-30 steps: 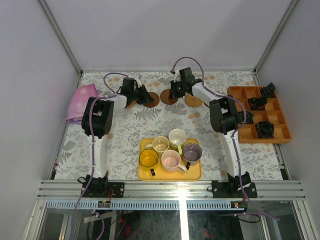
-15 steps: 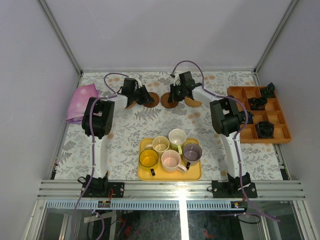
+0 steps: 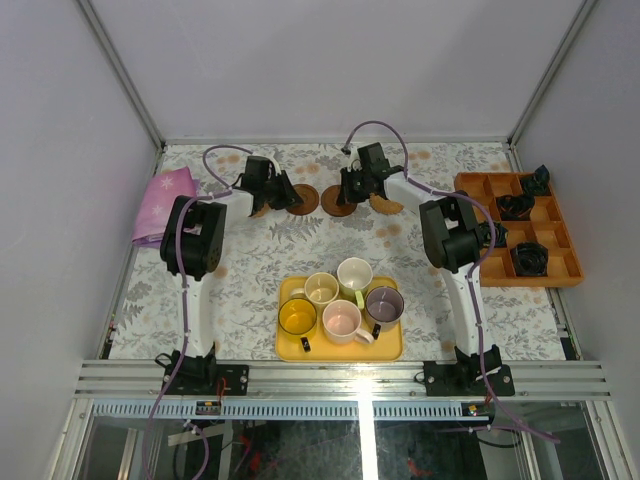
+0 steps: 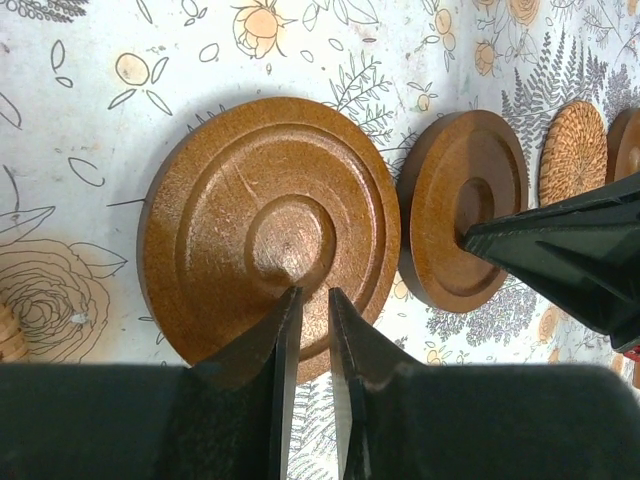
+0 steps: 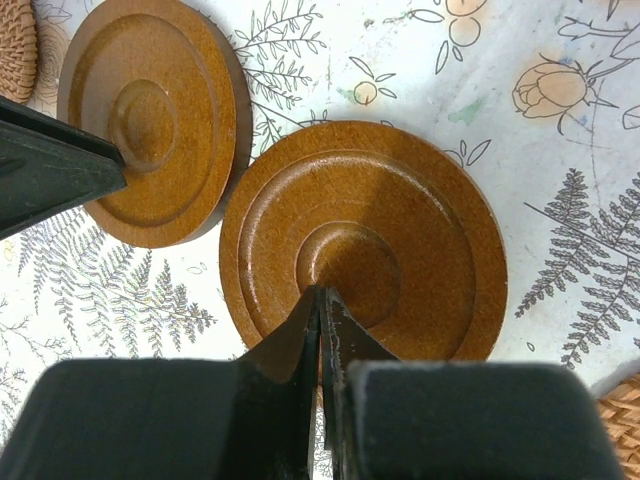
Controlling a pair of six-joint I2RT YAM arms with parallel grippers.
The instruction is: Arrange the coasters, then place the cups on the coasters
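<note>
Two dark brown coasters lie side by side at the back of the table. My left gripper (image 4: 310,295) hangs over the left coaster (image 4: 268,225) (image 3: 303,199), its jaws a narrow slit apart with nothing between them. My right gripper (image 5: 322,295) is shut, with its tips on the centre of the right coaster (image 5: 360,250) (image 3: 338,202). A woven tan coaster (image 3: 385,202) lies right of that pair, and another tan one (image 3: 262,209) is partly hidden under the left gripper. The yellow (image 3: 297,316), cream (image 3: 321,289), pale green (image 3: 354,273), pink (image 3: 342,320) and purple-grey (image 3: 384,303) cups stand together.
The cups stand on a yellow tray (image 3: 340,350) at the near middle. An orange compartment box (image 3: 562,270) with small black objects sits at the right edge. A pink cloth (image 3: 165,203) lies at the back left. The floral tablecloth is bare between tray and coasters.
My right gripper has shifted slightly, nudging the right dark coaster a little nearer. The left gripper has hardly moved.
</note>
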